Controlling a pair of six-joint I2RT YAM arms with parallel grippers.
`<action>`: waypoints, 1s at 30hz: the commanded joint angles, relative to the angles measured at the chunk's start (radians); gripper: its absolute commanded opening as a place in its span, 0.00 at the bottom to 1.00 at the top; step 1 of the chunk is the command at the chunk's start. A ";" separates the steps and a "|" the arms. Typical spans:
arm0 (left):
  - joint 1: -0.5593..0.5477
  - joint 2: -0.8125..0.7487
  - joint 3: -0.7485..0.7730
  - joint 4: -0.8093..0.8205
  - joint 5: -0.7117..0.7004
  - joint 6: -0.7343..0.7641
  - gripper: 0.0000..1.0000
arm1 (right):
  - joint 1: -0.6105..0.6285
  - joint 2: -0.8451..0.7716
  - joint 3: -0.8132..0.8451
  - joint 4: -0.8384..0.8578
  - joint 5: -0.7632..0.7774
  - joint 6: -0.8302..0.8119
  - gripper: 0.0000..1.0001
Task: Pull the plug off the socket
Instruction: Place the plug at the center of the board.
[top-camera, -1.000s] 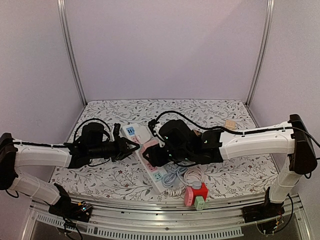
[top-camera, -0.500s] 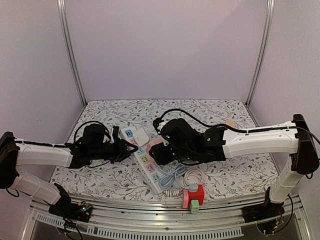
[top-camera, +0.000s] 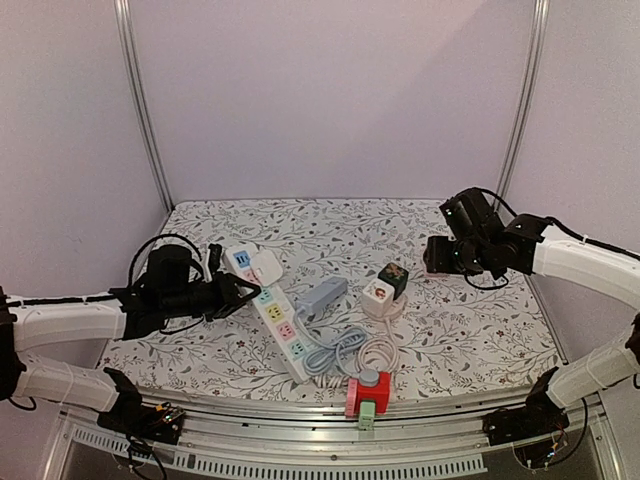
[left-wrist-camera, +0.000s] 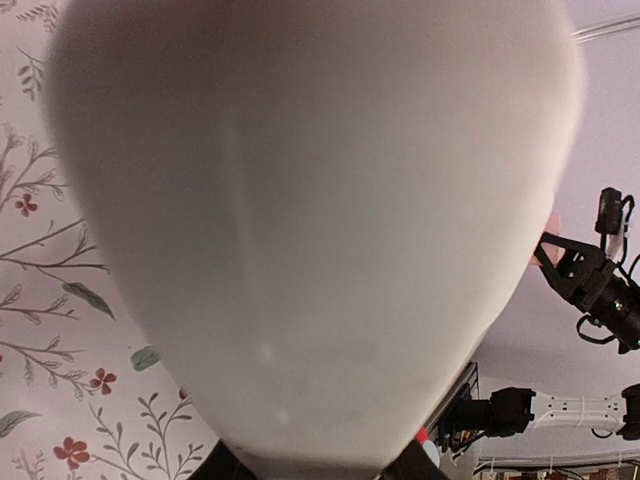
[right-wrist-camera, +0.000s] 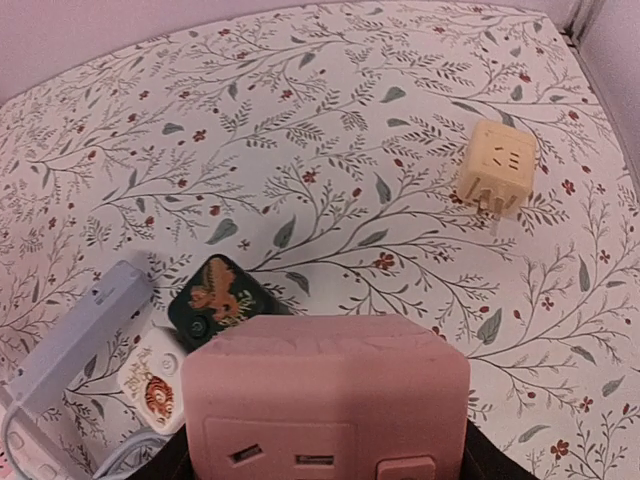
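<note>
my right gripper (top-camera: 436, 256) is pinching the pink plug cube (right-wrist-camera: 325, 400) between its jaws, raised above the table at the far right, well apart from the white power strip (top-camera: 285, 330) and out of its sockets. my left gripper (top-camera: 237, 290) is clamped on the far left end of that strip, and a white body fills the left wrist view. further out, a grey adapter (top-camera: 321, 296) lies just beside the strip, a dark green cube (top-camera: 392, 276) and a white cube (top-camera: 376, 293) sit touching mid-table, a red socket block (top-camera: 368, 390) is at the near edge, and a cream cube (right-wrist-camera: 497, 168) lies at the far right.
</note>
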 joint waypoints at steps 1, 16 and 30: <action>0.026 -0.048 -0.010 0.020 0.010 0.025 0.00 | -0.120 0.021 -0.056 -0.134 -0.065 0.037 0.27; 0.041 -0.083 -0.030 -0.002 0.016 0.034 0.00 | -0.433 0.216 -0.052 -0.015 -0.213 -0.033 0.33; 0.042 -0.062 -0.013 -0.005 0.019 0.052 0.00 | -0.477 0.331 -0.051 0.050 -0.185 -0.035 0.57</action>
